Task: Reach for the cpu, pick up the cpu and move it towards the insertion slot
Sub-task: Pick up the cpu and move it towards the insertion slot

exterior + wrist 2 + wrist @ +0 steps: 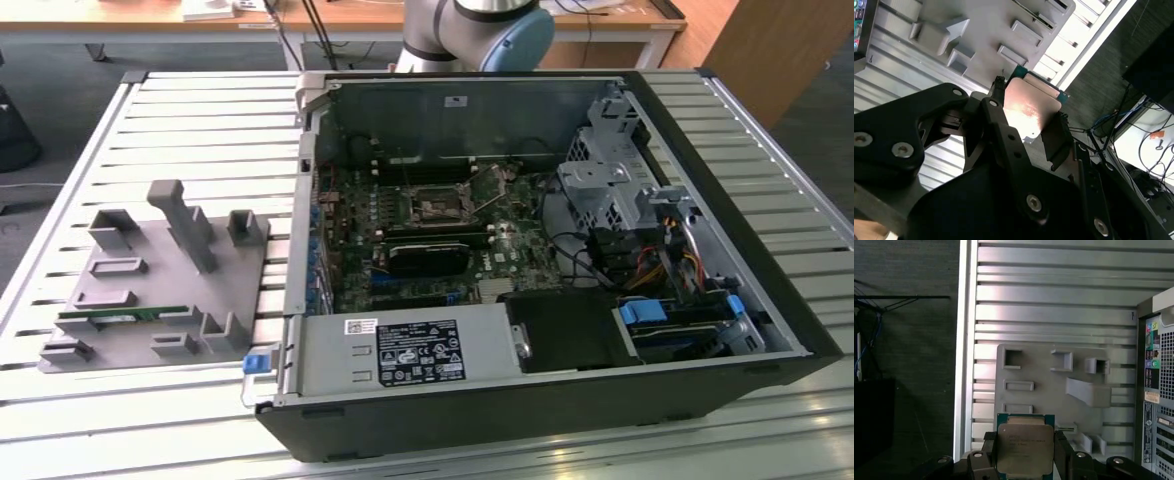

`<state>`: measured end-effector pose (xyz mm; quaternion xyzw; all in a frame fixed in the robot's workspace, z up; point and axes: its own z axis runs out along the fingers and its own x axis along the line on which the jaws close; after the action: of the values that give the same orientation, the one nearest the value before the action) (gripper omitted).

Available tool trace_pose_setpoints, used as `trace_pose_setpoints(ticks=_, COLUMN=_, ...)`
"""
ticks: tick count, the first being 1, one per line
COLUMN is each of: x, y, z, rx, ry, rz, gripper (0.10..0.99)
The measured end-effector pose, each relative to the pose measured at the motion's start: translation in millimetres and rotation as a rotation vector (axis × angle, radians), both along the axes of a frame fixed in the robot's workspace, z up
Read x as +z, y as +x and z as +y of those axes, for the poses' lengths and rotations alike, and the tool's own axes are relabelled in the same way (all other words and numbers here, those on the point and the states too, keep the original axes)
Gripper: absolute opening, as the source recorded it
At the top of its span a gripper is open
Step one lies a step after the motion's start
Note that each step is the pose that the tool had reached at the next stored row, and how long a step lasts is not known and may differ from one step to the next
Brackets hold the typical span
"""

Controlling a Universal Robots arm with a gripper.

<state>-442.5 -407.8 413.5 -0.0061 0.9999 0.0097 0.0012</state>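
Fingers [1062,454] pinch the cpu [1024,447] over the grey tray [1044,371], where a green memory stick [123,318] lies.

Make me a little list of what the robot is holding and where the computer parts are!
tool: shut on the cpu, gripping two opposite edges
cpu: silvery top showing, held up off the grey tray
grey tray: on the slatted table, beside the computer case
memory stick: lying in the grey tray
insertion slot: inside the open computer case, apart from the cpu
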Motion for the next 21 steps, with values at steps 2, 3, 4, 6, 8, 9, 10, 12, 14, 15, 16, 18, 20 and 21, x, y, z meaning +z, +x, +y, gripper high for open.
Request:
trace_pose_setpoints(ticks=2, x=0.1, y=3.9, z=0.0, rx=0.000, ry=0.000, rz=0.0001, gripper=0.541)
trace_pose_setpoints(ticks=3, x=0.1, y=6.1, z=0.0, rx=0.000, ry=0.000, rz=0.0001, gripper=0.541)
trace_pose_setpoints(ticks=4, x=0.1, y=8.2, z=0.0, rx=0.000, ry=0.000, rz=0.0002, gripper=0.541)
trace_pose_setpoints(ticks=6, x=0.1, y=11.9, z=0.0, rx=0.000, ry=0.000, rz=0.0002, gripper=0.541)
trace_pose_setpoints(ticks=8, x=0.1, y=15.5, z=0.0, rx=0.000, ry=0.000, rz=0.0002, gripper=0.541)
trace_pose_setpoints(ticks=9, x=0.1, y=17.2, z=0.0, rx=0.000, ry=0.000, rz=0.0001, gripper=0.541)
trace_pose_setpoints(ticks=10, x=0.1, y=18.8, z=0.0, rx=0.000, ry=0.000, rz=0.0001, gripper=0.541)
trace_pose_setpoints(ticks=12, x=0.1, y=20.2, z=0.0, rx=0.000, ry=0.000, rz=0.0001, gripper=0.541)
trace_pose_setpoints(ticks=14, x=1.8, y=20.5, z=0.1, rx=0.000, ry=0.000, rz=0.0003, gripper=0.541)
trace_pose_setpoints(ticks=15, x=3.6, y=20.8, z=0.0, rx=0.000, ry=0.000, rz=0.0002, gripper=0.541)
trace_pose_setpoints(ticks=16, x=5.7, y=21.0, z=0.0, rx=0.000, ry=0.000, rz=0.0002, gripper=0.541)
trace_pose_setpoints(ticks=18, x=10.4, y=21.2, z=0.0, rx=0.000, ry=0.000, rz=0.0002, gripper=0.541)
trace_pose_setpoints(ticks=20, x=12.0, y=22.1, z=0.0, rx=0.000, ry=0.000, rz=-0.0001, gripper=0.541)
trace_pose_setpoints(ticks=21, x=12.1, y=23.0, z=0.0, rx=0.000, ry=0.000, rz=0.0000, gripper=0.541)
